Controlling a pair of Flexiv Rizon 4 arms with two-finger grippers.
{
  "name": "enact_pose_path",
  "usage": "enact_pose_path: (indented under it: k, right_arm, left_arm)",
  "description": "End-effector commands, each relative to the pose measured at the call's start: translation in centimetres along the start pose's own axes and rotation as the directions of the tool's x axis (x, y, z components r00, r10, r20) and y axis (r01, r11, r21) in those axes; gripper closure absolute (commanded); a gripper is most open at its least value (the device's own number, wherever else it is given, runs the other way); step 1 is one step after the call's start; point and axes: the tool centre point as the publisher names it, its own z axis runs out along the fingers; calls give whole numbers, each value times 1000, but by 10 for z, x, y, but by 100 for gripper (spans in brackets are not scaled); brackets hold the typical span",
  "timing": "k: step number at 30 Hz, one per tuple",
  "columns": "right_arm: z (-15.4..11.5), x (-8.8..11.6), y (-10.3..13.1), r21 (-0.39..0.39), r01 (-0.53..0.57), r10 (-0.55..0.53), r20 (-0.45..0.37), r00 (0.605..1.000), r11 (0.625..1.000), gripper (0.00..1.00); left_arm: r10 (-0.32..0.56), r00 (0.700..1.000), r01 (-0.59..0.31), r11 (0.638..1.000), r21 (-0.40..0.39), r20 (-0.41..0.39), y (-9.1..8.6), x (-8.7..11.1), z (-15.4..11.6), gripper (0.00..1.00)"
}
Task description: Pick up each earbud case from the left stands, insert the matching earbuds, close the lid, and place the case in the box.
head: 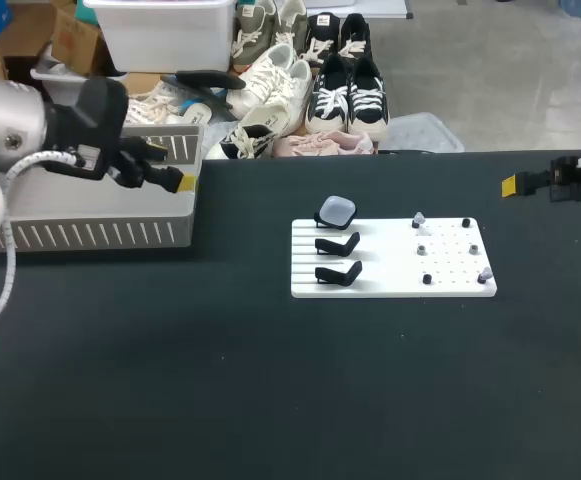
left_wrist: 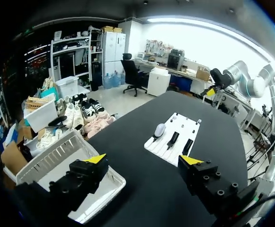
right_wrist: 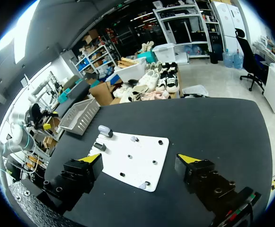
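Earbud case (head: pixel 335 210) sits on the farthest of three black stands (head: pixel 338 258) at the left of the white board (head: pixel 390 287); the two nearer stands are bare. It has a small, smooth, rounded shell, so I judge it light, stiff and slippery (the hinged lid could flap). I'd pinch across its broad sides, below the lid seam. The bits on the board's right may be earbuds; too small to tell. Left gripper (left_wrist: pixel 143 161) is spread wide over the box's (head: pixel 100 236) right end. Right gripper (right_wrist: pixel 139 158) is likewise spread, well right of the board.

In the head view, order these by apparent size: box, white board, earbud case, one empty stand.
1. box, though partly hidden
2. white board
3. earbud case and empty stand look about alike
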Motion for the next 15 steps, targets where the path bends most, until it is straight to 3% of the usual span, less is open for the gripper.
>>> enact_pose_path:
  k: [1, 8, 15]
  right_arm:
    - [0, 0, -1, -3, 1, -1, -2, 1000, 1000, 0]
    - [0, 0, -1, -3, 1, -1, -2, 1000, 1000, 0]
    - [0, 0, -1, -3, 1, -1, -2, 1000, 1000, 0]
  left_arm:
    - [66, 998, -67, 988, 136, 13, 8, -9, 30, 0]
    - [173, 985, -174, 952, 250, 28, 4, -23, 72, 0]
    - [308, 950, -308, 898, 313, 52, -11, -25, 110, 0]
